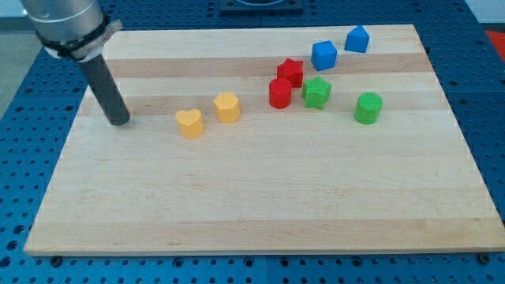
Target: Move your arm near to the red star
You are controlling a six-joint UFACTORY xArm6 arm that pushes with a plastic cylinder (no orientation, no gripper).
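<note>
The red star [290,72] sits on the wooden board [260,197] right of the view's centre, near the top. A red cylinder [279,93] touches it just below and left. My tip [118,121] rests on the board at the view's far left, well to the left of the red star. The yellow heart [189,123] and yellow hexagon [226,106] lie between my tip and the red blocks.
A green star [317,92] sits right of the red cylinder, a green cylinder [367,107] further right. A blue cube [323,55] and a blue triangle-shaped block [357,39] lie at the top right. A blue perforated table surrounds the board.
</note>
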